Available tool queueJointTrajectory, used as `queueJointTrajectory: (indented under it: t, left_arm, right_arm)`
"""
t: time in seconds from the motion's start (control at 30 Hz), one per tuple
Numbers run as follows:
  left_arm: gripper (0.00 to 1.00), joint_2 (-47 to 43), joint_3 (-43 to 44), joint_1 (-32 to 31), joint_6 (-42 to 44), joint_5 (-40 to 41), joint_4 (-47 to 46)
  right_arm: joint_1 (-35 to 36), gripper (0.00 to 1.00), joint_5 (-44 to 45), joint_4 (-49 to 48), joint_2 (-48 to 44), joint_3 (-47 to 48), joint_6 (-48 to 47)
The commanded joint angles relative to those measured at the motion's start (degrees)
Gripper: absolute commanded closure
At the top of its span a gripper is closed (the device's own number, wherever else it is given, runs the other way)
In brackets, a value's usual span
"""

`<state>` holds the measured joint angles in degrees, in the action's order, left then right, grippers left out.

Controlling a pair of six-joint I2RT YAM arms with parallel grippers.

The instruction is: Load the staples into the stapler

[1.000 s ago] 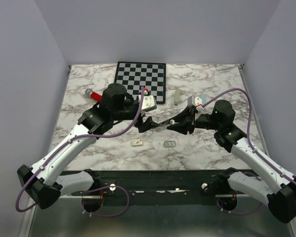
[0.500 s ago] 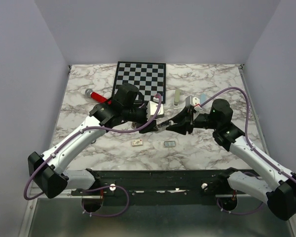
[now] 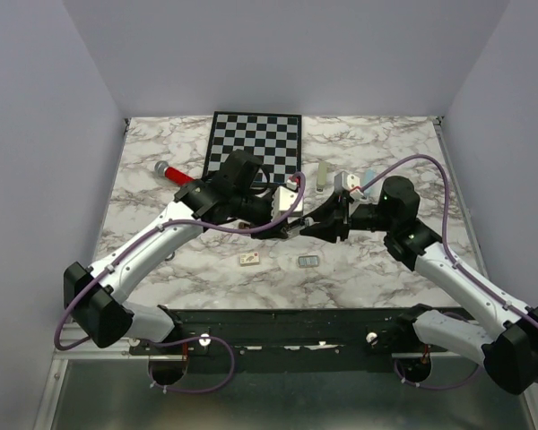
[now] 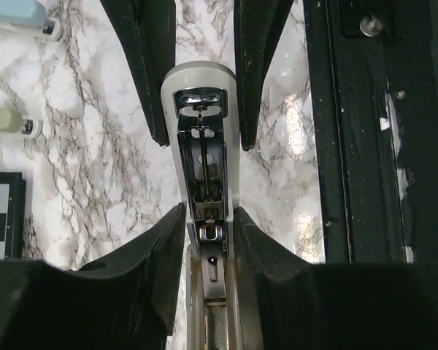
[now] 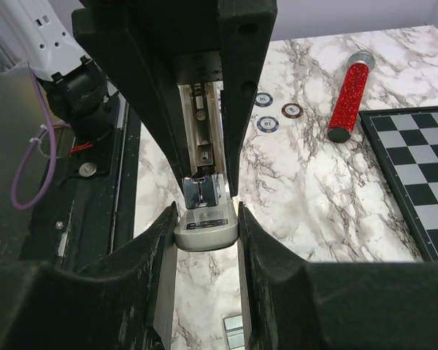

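Staples (image 3: 308, 261) lie loose on the table (image 3: 386, 148), just near of the stapler (image 4: 204, 146). Light, brittle strip: take its long edges. Left claw (image 4: 208, 237) and right claw (image 5: 204, 222) both pinch the stapler.

Silvery stapler (image 4: 203, 146) open; staples (image 3: 308, 261) lying flat

From above, the left gripper (image 3: 282, 222) and right gripper (image 3: 316, 224) hide most of the stapler (image 3: 294, 229). The left wrist view cuts off its near end; the right wrist view's bottom edge crops the staples (image 5: 232, 332)
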<state>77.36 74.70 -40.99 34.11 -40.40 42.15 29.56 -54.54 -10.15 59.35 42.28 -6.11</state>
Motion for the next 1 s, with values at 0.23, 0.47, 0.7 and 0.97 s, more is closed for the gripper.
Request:
queueJointTrajectory:
  t: [0.23,0.47,0.7,0.97]
  left_arm:
    - [0.9,1.8,3.3,0.5,4.5,-2.7,4.3]
    - [1.0,2.4,3.3,0.6,7.2,2.2,6.8]
    - [1.0,4.9,3.2,0.6,9.7,8.3,9.4]
    - [1.0,14.5,4.6,-1.9,10.6,18.2,9.2]
  right_arm:
    - [0.3,0.99,-2.1,-1.3,1.1,2.7,-1.2]
    - [0.3,0.55,1.6,0.3,0.6,0.2,-1.7]
    - [0.2,0.15,13.3,2.9,-6.0,-5.2,1.4]
    - [0.3,0.04,39.5,5.2,-21.4,-16.2,12.5]
